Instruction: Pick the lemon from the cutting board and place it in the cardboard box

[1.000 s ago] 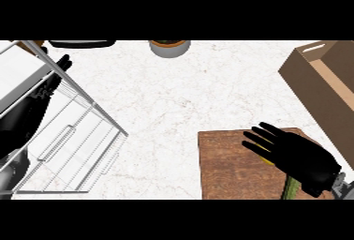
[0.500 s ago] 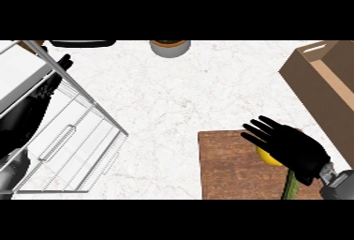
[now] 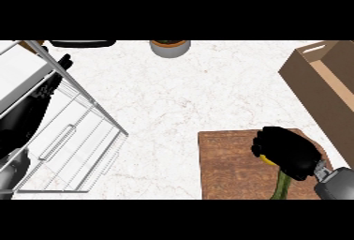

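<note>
On the wooden cutting board at the lower right, my right hand is curled over the yellow lemon. Only a small yellow edge of the lemon shows under the fingers. The open cardboard box stands along the right edge, beyond the board. Behind the wire rack at the far left, my left hand rests with straight fingers pointing up.
A white wire dish rack fills the left side. A small grey pot sits at the back edge, with a dark object to its left. A green item lies on the board near my right wrist.
My right hand has lowered over the lemon and its fingers have curled around it, covering most of the fruit. The left hand has stayed still.
</note>
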### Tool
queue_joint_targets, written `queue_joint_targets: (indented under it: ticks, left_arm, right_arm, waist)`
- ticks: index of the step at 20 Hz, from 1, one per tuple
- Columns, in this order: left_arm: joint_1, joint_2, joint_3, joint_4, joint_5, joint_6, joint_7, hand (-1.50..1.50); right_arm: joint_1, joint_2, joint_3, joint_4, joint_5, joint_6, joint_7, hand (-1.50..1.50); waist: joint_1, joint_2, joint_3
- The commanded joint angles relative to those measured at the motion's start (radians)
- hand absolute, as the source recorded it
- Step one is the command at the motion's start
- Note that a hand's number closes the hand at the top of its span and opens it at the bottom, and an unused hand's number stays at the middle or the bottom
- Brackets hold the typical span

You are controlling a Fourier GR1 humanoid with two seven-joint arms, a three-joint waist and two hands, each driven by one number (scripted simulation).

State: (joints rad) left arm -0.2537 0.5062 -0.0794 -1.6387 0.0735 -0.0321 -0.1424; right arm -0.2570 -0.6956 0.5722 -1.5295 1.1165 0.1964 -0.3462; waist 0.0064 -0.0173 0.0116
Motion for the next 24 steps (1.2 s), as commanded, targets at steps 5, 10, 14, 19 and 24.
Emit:
queue_joint_targets:
  ticks: [5, 10, 14, 19, 24]
  left_arm:
    - [0.071, -0.052, -0.074, 0.088, -0.006, -0.038, 0.029, 0.00]
    - [0.071, -0.082, -0.101, 0.061, -0.040, -0.007, 0.026, 0.00]
    - [0.054, -0.029, -0.050, 0.048, 0.002, -0.039, 0.037, 0.00]
    - [0.024, -0.065, -0.083, 0.052, -0.015, -0.026, 0.058, 0.00]
    - [-0.006, -0.064, -0.066, 0.092, -0.006, -0.036, 0.097, 0.00]
  right_arm:
    - [-0.036, 0.043, -0.028, 0.076, 0.011, -0.160, -0.114, 1.50]
    - [-0.073, 0.190, -0.128, 0.170, -0.054, -0.147, 0.030, 1.50]
    - [-0.119, 0.348, -0.327, 0.274, -0.163, -0.104, 0.341, 1.50]
    - [-0.377, 0.423, -0.409, 0.387, -0.099, -0.146, 0.524, 1.50]
    - [-0.522, 0.410, -0.439, 0.402, -0.053, -0.158, 0.581, 1.50]
  waist:
    - [-0.005, 0.023, -0.011]
    - [0.004, 0.032, -0.011]
    - [0.005, 0.051, -0.010]
    - [0.031, 0.035, -0.011]
    - [0.003, 0.026, -0.012]
